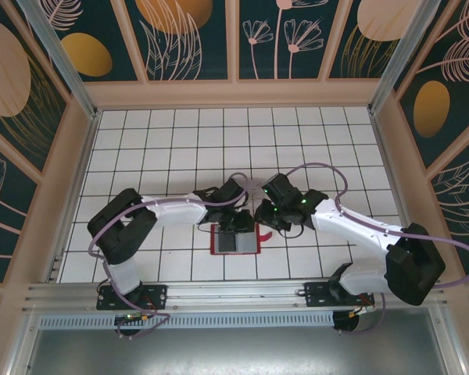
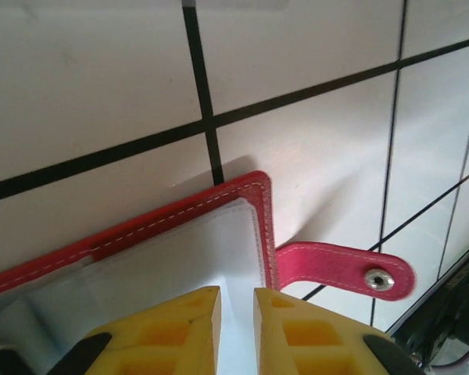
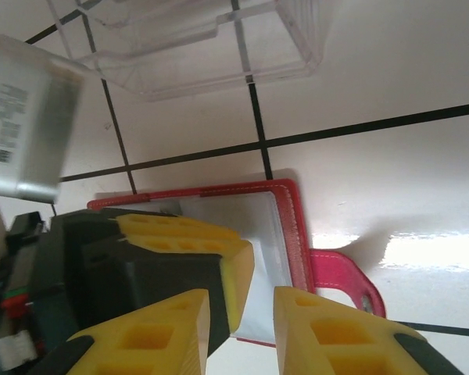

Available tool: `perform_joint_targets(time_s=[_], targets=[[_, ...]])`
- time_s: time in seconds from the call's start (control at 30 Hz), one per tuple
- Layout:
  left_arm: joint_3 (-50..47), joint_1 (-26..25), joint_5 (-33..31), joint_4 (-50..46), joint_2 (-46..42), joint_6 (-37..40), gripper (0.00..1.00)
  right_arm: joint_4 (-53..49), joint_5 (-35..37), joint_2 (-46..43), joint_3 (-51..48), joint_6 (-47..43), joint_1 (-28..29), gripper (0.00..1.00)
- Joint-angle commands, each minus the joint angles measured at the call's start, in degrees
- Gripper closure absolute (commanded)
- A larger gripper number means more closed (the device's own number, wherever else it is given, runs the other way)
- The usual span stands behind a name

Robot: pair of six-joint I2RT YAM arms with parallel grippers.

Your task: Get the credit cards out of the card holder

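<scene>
White tiled desk [image 1: 141, 156]. Left arm [image 1: 172, 211] reaches in from the left toward the centre. Left fingers [image 2: 180, 328], yellow, are nearly together with only a slim gap between the tips. Pale lining shows through the gap and nothing is seen pinched there. The tips are low over the inside of the card holder [image 1: 234, 242]. In the right wrist view one left finger lies down against the lining, close to its right edge.

The card holder is a red case lying open and flat on the desk, centre of the near rows of tiles, between the two arms. Grey lining [image 2: 180, 258] faces up, with a stitched red border around it. I cannot tell whether credit cards sit in its pockets. The red closing tab [image 2: 336, 269], with a metal snap at its end, sticks out flat from the holder's right edge onto the desk.

Right fingers [image 3: 328, 328], yellow, are parted by a modest gap and hold nothing. They hover above the holder's right side, near the tab and just beside the left fingers. Right arm [image 1: 359, 234] comes in from the right. A clear plastic tray [image 3: 297, 39] sits on the desk beyond the holder, apart from it.
</scene>
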Motion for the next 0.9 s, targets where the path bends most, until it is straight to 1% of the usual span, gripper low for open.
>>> perform_joint_targets(time_s=[0.0, 0.13, 0.27, 0.53, 0.7, 0.87], targets=[[-0.6, 2.0, -3.4, -2.2, -5.8, 0.0, 0.80, 3.1, -1.7, -1.2, -1.1, -0.3, 0.0, 0.72], [-5.5, 5.7, -4.4, -3.7, -10.8, 1.1, 0.80, 6.3, -3.5, -0.6, -2.2, 0.1, 0.1, 0.73], [-9.1, 8.1, -5.8, -6.2, -14.2, 2.8, 0.80, 9.9, -6.1, 1.5, -3.0, 0.0, 0.2, 0.74], [-13.4, 8.6, -7.3, -8.4, -15.0, 4.3, 0.80, 21.7, -11.7, 8.1, -5.3, -0.9, 2.5, 0.84], [-13.4, 8.6, -6.9, -9.6, -14.8, 5.1, 0.79, 25.9, -14.6, 12.2, -5.8, -1.0, 2.6, 0.88], [-11.5, 8.6, -6.2, -12.8, -13.8, 7.4, 0.79, 28.0, -15.7, 14.5, -6.9, -1.0, 2.6, 0.90]])
